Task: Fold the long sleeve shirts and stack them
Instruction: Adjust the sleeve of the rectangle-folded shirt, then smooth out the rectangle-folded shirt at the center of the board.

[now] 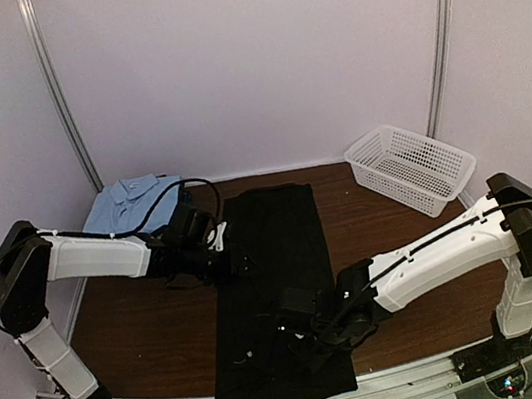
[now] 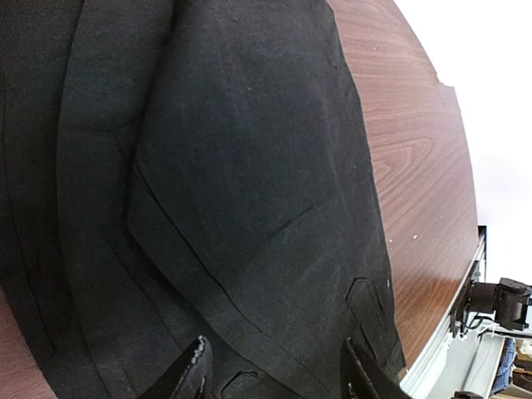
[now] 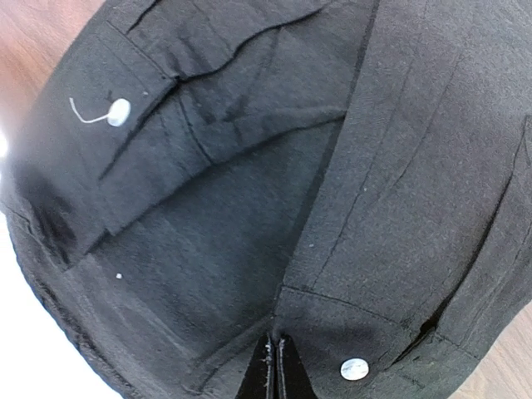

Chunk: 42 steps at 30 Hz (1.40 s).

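1. Black fabric: the large black shirt (image 1: 278, 289) lies flat at the middle of the surface (image 1: 143, 320). It is narrowed to a strip whose long axis runs from the near edge to the far side. Cuffs and white buttons show at its near end.
2. The left claw (image 2: 274, 378) sits at the strip's left edge, spread over the cloth.
3. The right claw (image 3: 275, 366) sits on the near portion, pressed together. I cannot tell whether it pinches cloth.
4. Judgement: the right claw is nearer the near end for a lengthwise fold.
5. A light blue shirt (image 1: 130, 203) lies folded at far left.
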### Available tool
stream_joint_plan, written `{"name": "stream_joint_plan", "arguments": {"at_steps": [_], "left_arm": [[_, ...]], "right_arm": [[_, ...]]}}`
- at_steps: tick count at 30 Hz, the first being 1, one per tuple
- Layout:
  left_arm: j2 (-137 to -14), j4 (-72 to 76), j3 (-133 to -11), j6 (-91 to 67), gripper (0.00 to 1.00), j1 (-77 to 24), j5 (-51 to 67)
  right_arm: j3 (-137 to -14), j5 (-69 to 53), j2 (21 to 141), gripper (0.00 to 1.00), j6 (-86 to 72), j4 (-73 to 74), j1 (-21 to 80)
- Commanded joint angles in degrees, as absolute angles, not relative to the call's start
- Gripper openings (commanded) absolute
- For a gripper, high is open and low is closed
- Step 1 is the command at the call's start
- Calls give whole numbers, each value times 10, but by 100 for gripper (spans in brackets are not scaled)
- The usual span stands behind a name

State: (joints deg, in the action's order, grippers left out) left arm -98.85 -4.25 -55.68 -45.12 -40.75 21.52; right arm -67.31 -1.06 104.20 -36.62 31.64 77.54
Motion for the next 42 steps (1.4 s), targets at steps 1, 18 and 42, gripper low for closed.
{"name": "stream_joint_plan", "arguments": {"at_steps": [1,18,42], "left_arm": [[-995,-13,-574,-454,53,-398,197],[-984,-49,-635,-408,38,-397,155],[-1189,-44,-752,-384,16,-350,171]], "right_arm": [[-691,-23,1055,0,-377,300,779],[-623,31,914,56,-389,237,694],[-548,-116,891,54,-406,-77,457]]}}
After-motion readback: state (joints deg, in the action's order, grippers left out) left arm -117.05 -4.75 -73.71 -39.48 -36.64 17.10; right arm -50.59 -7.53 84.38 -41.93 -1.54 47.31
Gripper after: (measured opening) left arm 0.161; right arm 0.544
